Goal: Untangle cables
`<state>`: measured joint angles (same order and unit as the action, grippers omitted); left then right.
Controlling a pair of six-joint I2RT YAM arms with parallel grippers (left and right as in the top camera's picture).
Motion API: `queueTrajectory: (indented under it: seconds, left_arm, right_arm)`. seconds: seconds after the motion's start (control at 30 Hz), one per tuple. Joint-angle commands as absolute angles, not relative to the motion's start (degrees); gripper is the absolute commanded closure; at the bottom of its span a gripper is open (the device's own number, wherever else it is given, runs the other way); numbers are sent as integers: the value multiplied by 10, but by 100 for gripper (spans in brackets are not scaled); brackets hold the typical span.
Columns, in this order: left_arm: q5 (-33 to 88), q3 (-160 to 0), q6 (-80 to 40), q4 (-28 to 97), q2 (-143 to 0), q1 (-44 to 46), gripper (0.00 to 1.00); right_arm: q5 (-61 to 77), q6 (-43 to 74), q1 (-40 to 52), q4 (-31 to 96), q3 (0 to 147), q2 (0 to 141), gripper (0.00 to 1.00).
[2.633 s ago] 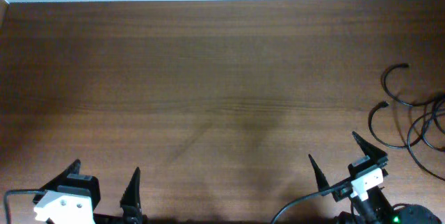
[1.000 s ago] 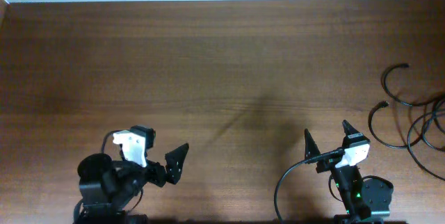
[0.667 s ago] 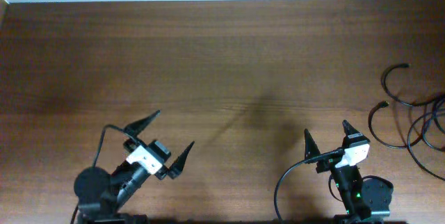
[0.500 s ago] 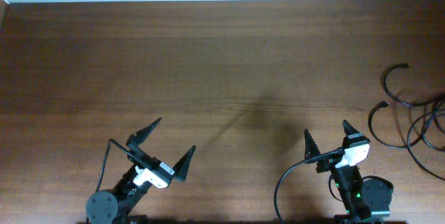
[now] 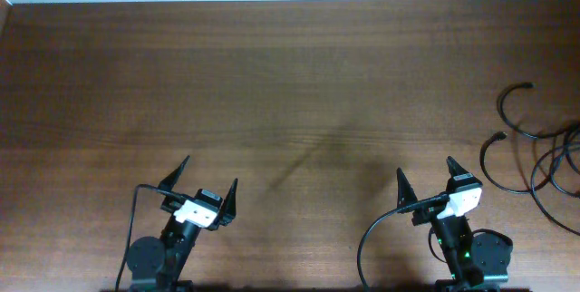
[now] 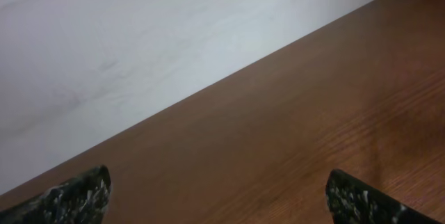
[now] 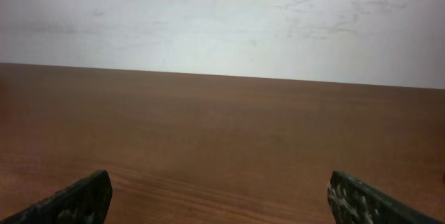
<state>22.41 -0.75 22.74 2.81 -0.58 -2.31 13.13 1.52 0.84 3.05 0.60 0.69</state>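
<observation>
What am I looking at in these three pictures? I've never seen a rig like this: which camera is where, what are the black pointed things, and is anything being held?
This is a robot with two arms at a wooden table. The overhead picture looks straight down. The left hand and the right hand sit near the bottom edge. Each is a pair of black pointed fingers, spread open with nothing between them. The other two pictures come from a small camera on each wrist, which is why dark fingertips poke up in the bottom corners. Both show only bare table and a pale wall. The only loose things are the cables, thin black cords looped together at the table's right edge and partly cut off by the frame. Neither hand touches them, and neither wrist camera shows them.
</observation>
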Motion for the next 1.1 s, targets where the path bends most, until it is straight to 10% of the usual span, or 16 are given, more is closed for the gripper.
queueTrajectory:
  seconds: [0.0, 0.47, 0.57, 1.07]
  left_arm:
    - [216, -5, 224, 32, -3, -21, 1]
    - [209, -5, 224, 29, -3, -21, 1]
    - [-64, -5, -81, 43, -4, -21, 1]
    - [35, -6, 13, 46, -20, -21, 1]
  right_arm:
    - [132, 20, 11, 34, 3, 3, 1]
    - [132, 20, 11, 34, 3, 3, 1]
    - [132, 20, 11, 34, 3, 3, 1]
    - [132, 20, 11, 34, 3, 3, 1]
